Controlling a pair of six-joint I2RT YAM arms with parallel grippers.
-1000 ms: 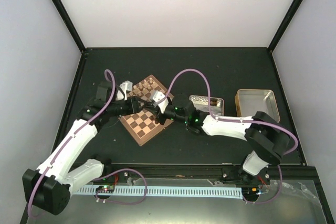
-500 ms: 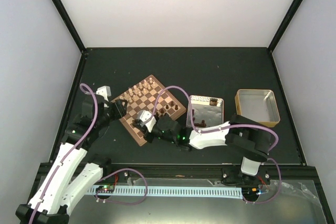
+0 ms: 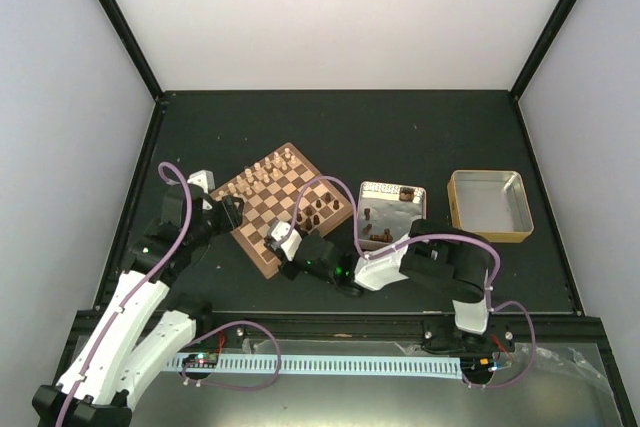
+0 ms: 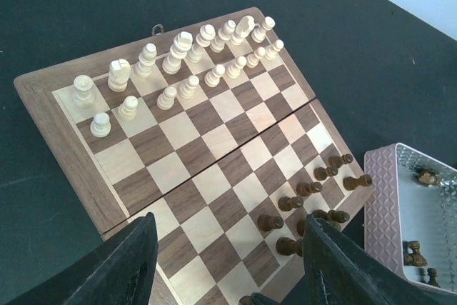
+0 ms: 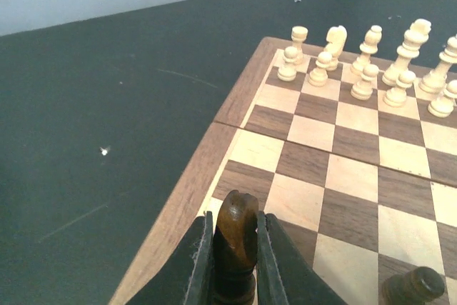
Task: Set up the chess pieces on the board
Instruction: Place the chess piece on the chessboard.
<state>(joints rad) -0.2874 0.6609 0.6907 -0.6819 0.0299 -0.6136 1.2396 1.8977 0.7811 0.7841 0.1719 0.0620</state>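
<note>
"Pinching anything with the right gripper (image 5: 233, 266)?"

"Yes. Its two fingers are pressed against the sides of one dark brown piece (image 5: 236, 230). I hold it upright at the bottom centre of my right wrist view, and its rounded top stands above my fingertips."

"Where is that against the board (image 5: 182, 205)?"

"Over the squares just inside the brown rim, left of centre in that view. The lower edge of the frame cuts off the foot of the piece, so I cannot tell whether it touches a square."

"And the left gripper (image 4: 228, 276)?"

"Spread apart, with nothing between the fingers. One black finger shows at the lower left of my left wrist view and the other at the lower right. Both hang over the board's nearest squares, and I see them touching nothing."

"What else stands on the board?"

"The cream pieces (image 4: 182, 44) stand in two rows along the board's edge at the upper middle of the left wrist view. A cluster of dark pieces (image 4: 308, 189) stands on the squares at the lower right, close to the rim."

"And off the board?"

"The silvery tin (image 4: 378, 191) lies just beside that rim at the far right of the frame, with more brown pieces inside. In the overhead view the tan tray (image 3: 488, 205) lies right of the tin, apart from it."
</note>
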